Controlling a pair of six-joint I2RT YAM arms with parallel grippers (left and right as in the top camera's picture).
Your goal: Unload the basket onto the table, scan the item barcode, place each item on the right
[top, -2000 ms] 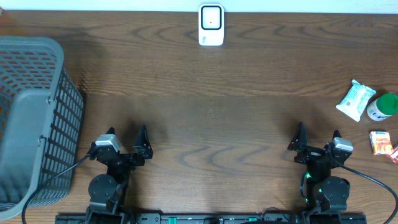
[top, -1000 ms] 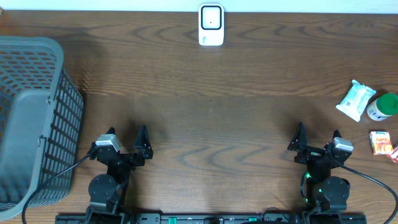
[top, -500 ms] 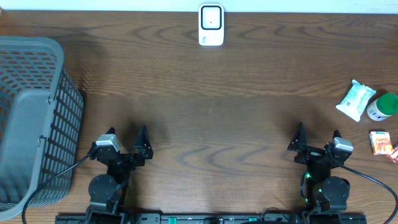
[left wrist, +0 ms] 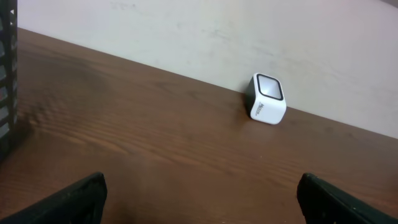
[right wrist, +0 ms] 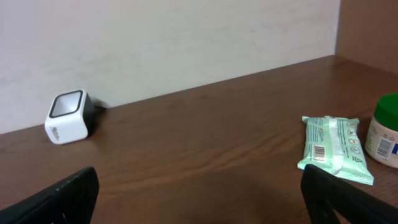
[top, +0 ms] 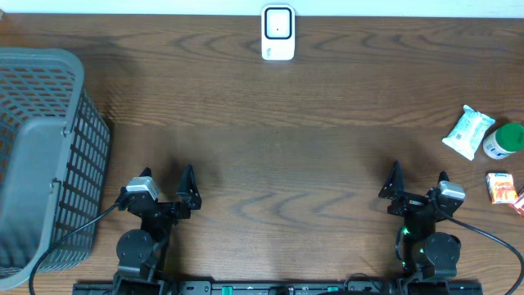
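Observation:
A white barcode scanner [top: 277, 33] with a dark window stands at the table's far middle edge; it shows as a small cube [left wrist: 267, 99] in the left wrist view and the same cube [right wrist: 69, 116] in the right wrist view. At the right edge lie a pale green wipes pack [top: 468, 131] [right wrist: 334, 148] with a barcode on its face, a green-lidded jar [top: 504, 140] [right wrist: 384, 131] and an orange carton [top: 500, 187]. My left gripper [top: 166, 182] [left wrist: 200, 200] is open near the front left, holding nothing. My right gripper [top: 418, 180] [right wrist: 205, 198] is open at the front right, also holding nothing.
A large grey mesh basket [top: 41, 156] fills the left side of the table, its dark edge [left wrist: 9, 93] showing in the left wrist view. A pale wall runs behind the table's far edge. Bare brown wood lies between the grippers and the scanner.

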